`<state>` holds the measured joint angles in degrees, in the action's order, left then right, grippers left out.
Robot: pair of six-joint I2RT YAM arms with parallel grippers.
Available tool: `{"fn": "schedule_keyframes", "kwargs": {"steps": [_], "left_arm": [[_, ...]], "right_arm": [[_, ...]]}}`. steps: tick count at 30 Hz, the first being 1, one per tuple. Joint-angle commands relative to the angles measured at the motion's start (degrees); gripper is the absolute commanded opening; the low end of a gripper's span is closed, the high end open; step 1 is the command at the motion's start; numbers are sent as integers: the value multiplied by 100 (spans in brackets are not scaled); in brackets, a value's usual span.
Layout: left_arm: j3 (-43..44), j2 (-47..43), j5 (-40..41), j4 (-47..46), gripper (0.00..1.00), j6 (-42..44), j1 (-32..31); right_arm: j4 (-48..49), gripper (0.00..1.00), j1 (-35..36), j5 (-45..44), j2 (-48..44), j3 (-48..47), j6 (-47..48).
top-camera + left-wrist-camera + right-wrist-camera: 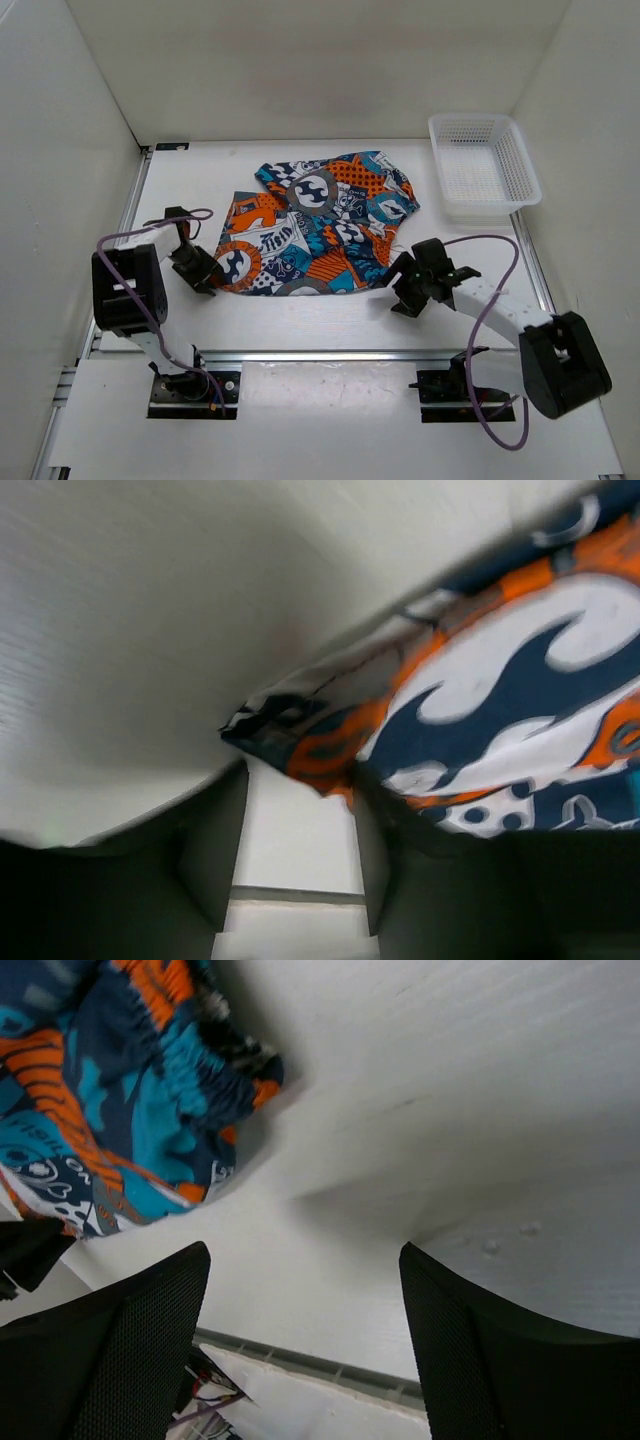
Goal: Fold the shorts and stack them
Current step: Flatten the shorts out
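Observation:
The shorts (315, 225), in a busy orange, blue, teal and white print, lie spread flat in the middle of the table. My left gripper (205, 275) sits low at their near left edge. In the left wrist view its jaws (298, 825) are open with bare table between them, and a dark corner of the shorts (300, 735) lies just past the fingertips. My right gripper (405, 290) hovers off the near right corner of the shorts. Its jaws (303, 1255) stand wide open over bare table, with the gathered waistband of the shorts (150, 1090) at the upper left.
A white mesh basket (483, 167) stands at the back right corner. White walls close in the table at the left, back and right. A metal rail (330, 353) runs along the near edge, in front of the arm bases.

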<state>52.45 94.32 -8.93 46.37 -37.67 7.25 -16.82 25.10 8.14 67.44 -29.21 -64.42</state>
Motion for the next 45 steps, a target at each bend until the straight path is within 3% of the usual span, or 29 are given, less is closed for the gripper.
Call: {"fn": "schedule_keyframes", "kwargs": {"steps": [1, 3, 9, 12, 13, 14, 15, 22, 24, 30, 35, 40, 45], "left_arm": [[275, 323, 58, -269, 40, 101, 23], [415, 438, 58, -269, 11, 154, 23], [468, 272, 58, -269, 11, 207, 83], [573, 131, -3, -269, 11, 207, 136], [652, 130, -82, -269, 11, 207, 137], [714, 52, -135, -208, 11, 268, 137], [793, -53, -188, -155, 11, 269, 137], [2513, -1072, -136, 1004, 11, 664, 242], [3436, -1301, -188, 1425, 11, 717, 242], [5545, -2154, -521, 1788, 11, 595, 409], [6321, -2935, -575, 1788, 11, 366, 409], [6971, -3561, 117, 1726, 11, 155, 409], [8306, -3632, 892, 1858, 11, 102, 77]], "right_arm": [[776, 80, -32, 214, 549, -225, -79], [899, 76, -32, 127, 1015, -453, -79], [1128, 60, -93, -339, 1640, -805, -149], [1032, 41, -145, -567, 1930, -1112, -80], [971, 30, -146, -629, 2009, -1217, -10], [883, 10, -146, -682, 2010, -1540, 96], [377, 1, -146, -795, 2010, -1779, 384], [-1542, 0, -146, -1807, 1220, -4028, 2020], [-1859, 0, -146, -1807, 1079, -4782, 2363], [-2905, 0, -146, -1448, 473, -6253, 3365], [-3563, 0, -146, -885, -142, -7157, 3945], [-4091, 0, -146, -279, -661, -7932, 4262], [-4846, 0, -146, -137, -741, -9206, 4315]]}}
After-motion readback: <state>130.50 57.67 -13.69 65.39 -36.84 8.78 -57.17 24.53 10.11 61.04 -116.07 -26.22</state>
